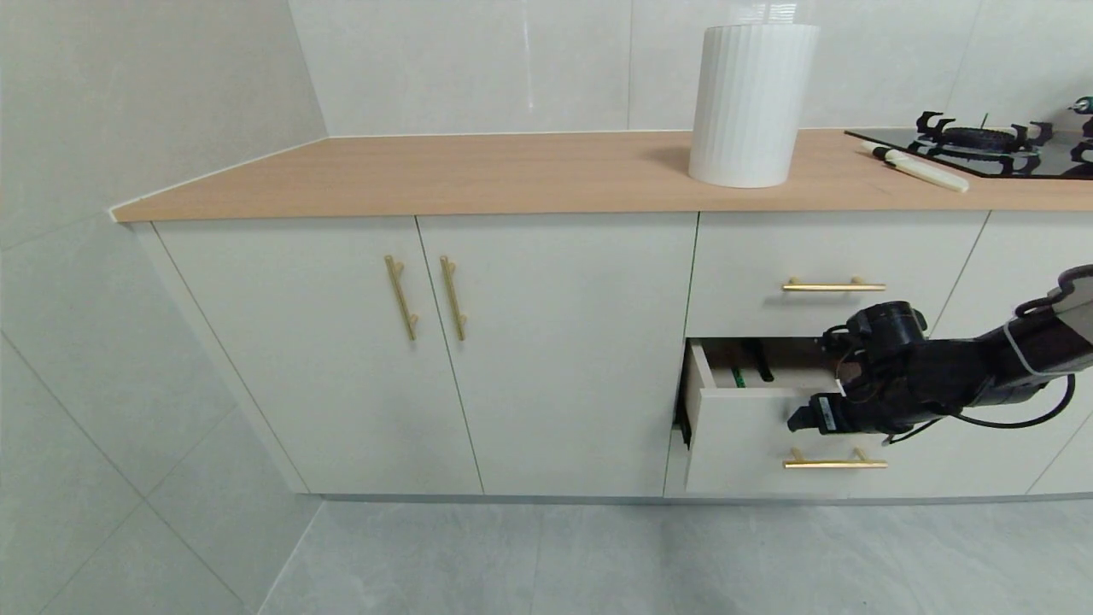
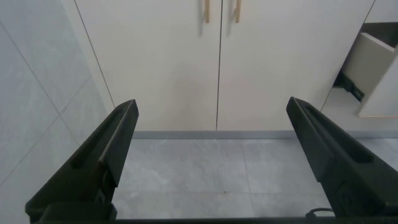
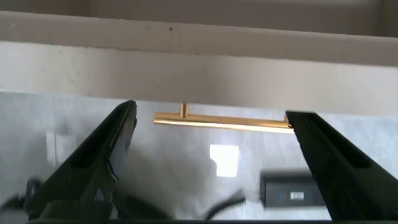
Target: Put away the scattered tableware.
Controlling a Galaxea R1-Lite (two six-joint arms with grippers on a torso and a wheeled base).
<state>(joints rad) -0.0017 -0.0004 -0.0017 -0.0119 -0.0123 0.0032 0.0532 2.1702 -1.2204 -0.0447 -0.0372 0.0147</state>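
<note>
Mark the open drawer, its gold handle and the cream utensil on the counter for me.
open drawer [image 1: 734,436]: head view, on its bare white front panel.
gold handle [image 1: 835,464]: head view, on the middle of its bar.
cream utensil [image 1: 926,172]: head view, on the middle of its pale body.

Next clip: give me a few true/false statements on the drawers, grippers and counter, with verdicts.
1. The lower drawer is pulled open. True.
2. The right gripper holds a spoon. False: its fingers are open and empty, by the drawer front.
3. The white ribbed canister stands on the countertop. True.
4. Both drawers are open. False: the upper drawer is shut.
5. The left gripper is shut. False: its fingers are open.
</note>
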